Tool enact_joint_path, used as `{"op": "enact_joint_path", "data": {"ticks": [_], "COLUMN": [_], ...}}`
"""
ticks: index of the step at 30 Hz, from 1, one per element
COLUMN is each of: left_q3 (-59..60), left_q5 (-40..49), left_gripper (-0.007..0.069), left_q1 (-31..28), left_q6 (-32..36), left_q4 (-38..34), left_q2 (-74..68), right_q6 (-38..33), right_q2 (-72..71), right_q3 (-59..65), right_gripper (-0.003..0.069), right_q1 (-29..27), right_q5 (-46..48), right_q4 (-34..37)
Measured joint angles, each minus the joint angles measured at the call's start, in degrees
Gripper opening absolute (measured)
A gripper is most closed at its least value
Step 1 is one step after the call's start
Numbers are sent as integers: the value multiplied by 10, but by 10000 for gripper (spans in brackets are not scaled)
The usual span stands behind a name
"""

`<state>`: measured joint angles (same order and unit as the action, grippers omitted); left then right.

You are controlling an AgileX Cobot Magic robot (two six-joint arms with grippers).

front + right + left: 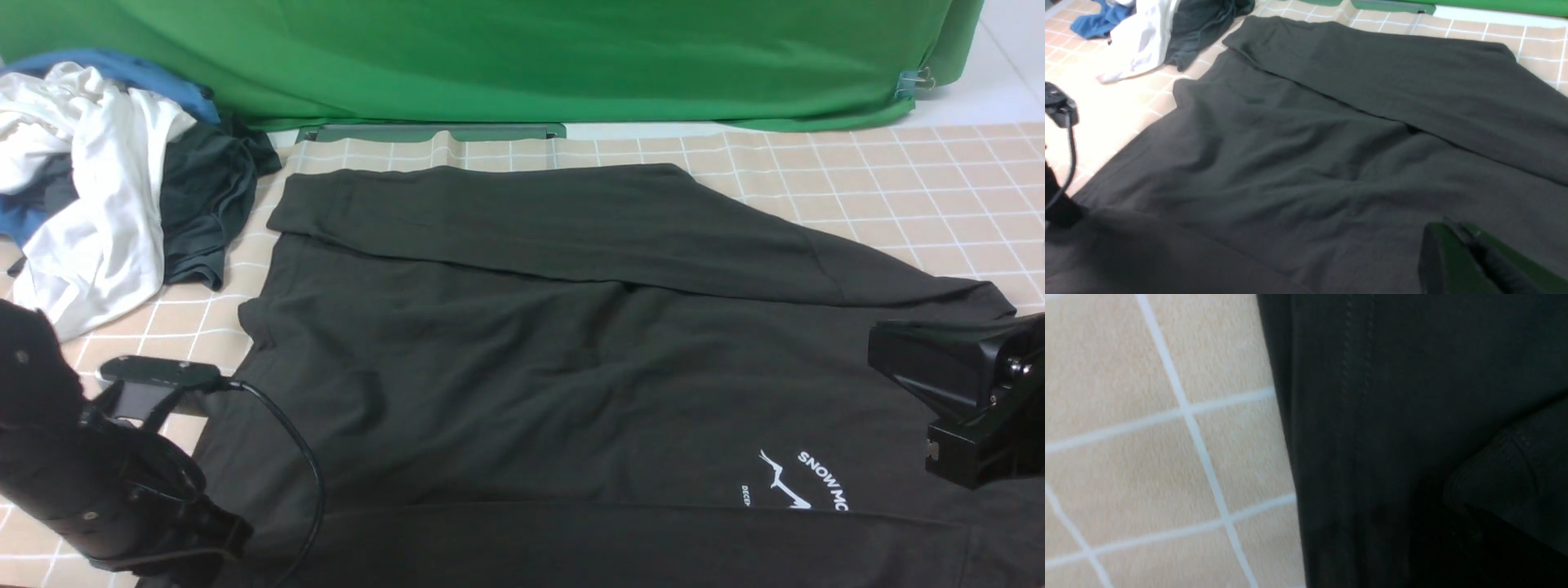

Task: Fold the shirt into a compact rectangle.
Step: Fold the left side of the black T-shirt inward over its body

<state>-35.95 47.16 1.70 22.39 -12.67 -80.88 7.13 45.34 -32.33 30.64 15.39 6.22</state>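
The black shirt (522, 351) lies spread on the checked tablecloth (939, 180), with its far sleeve folded across the top and another fold along the near edge. Its white "SNOW MO" print (804, 482) shows at the lower right. My left gripper (220, 531) sits low at the shirt's left hem. The left wrist view shows only the tablecloth and the dark shirt with its stitched hem (1355, 396), so the jaws are hidden. My right gripper (880, 349) hovers over the shirt's right side. Its fingers (1437, 245) are pressed together, and the shirt (1306, 155) lies flat beyond the gripper (1448, 223).
A pile of white, blue and dark grey-teal clothes (98, 188) lies at the far left. A green backdrop (490, 57) hangs behind the table, with a metal clip (918, 80) at its right end. A black cable (302, 457) loops from the left arm over the shirt's edge.
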Motion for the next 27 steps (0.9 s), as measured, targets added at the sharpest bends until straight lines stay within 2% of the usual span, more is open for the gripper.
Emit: {"op": "enact_joint_path", "data": {"ticks": [9,14,21,27], "left_q3": [-11,-92,-223,-306], "left_q5": [61,64,62,39], "left_gripper": [36,36,36,36], "left_q1": [0,0,0,0], "left_q6": [-42,-75,-80,-75], "left_q4": [-1,2,4,28], "left_q2": [108,130,76,-36], "right_q6": [-1,-1,0,8], "right_q2": [0,0,0,0], "right_q3": [0,0,0,0], "right_gripper": [38,42,44,45], "right_q1": [0,0,0,0], "right_q5": [-28,-47,-60,-59], "right_q4": [0,0,0,0]}}
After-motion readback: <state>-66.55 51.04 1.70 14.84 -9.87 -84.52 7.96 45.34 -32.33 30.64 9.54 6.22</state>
